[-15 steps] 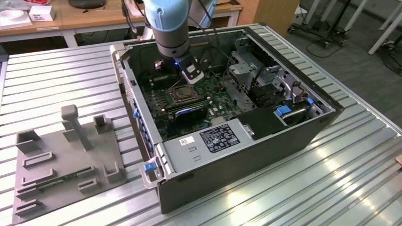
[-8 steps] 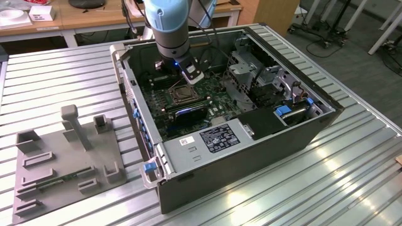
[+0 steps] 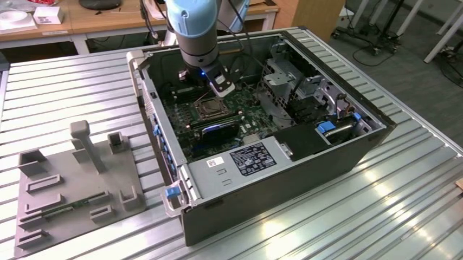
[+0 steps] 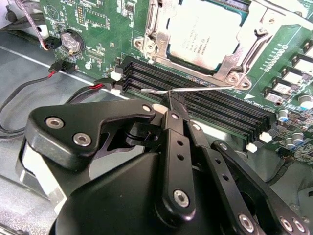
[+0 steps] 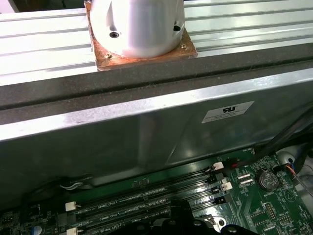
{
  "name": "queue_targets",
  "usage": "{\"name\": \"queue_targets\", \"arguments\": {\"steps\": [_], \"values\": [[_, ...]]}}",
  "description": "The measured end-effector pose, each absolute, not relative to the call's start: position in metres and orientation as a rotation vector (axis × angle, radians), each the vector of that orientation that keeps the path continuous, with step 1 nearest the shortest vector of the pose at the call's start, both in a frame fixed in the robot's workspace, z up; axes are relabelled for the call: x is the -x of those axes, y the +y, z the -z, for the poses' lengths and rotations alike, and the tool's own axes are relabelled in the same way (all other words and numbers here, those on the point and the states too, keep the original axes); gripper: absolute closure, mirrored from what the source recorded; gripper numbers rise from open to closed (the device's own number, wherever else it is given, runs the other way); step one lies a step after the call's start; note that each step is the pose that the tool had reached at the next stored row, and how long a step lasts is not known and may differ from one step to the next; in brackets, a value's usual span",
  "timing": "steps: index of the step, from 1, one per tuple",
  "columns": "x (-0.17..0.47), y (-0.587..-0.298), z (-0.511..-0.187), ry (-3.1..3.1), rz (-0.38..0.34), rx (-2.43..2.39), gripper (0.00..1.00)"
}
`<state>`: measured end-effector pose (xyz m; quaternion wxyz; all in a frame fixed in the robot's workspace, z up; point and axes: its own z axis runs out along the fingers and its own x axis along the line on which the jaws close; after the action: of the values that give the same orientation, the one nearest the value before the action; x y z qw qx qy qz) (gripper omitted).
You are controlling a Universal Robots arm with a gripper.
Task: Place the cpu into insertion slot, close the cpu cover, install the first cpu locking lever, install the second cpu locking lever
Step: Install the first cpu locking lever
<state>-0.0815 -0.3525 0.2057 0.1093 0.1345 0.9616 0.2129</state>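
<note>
In the second wrist view the pale silver cpu (image 4: 203,32) lies in the insertion slot (image 3: 210,108) on the green motherboard. The silver cpu cover (image 4: 157,24) lies flat around it as a frame. A thin wire locking lever (image 4: 205,88) stretches along the socket's edge, above the black memory slots (image 4: 220,105). My gripper (image 4: 170,102) has its black fingers together at the lever's hooked end, shut on the wire. In the exterior view the gripper (image 3: 220,89) hangs inside the open computer case, just beside the socket.
The case walls (image 3: 289,162) close in the motherboard on all sides. Red and black cables (image 4: 29,93) and a coin battery (image 4: 70,41) lie close to the gripper. A drive cage (image 3: 289,86) stands at the exterior view's right. A grey fixture plate (image 3: 72,184) lies outside the case.
</note>
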Motion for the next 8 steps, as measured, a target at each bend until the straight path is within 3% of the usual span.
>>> {"name": "queue_targets", "arguments": {"steps": [8], "values": [[0.0805, -0.3525, -0.2053, 2.833, -0.626, -0.398, 0.89]]}}
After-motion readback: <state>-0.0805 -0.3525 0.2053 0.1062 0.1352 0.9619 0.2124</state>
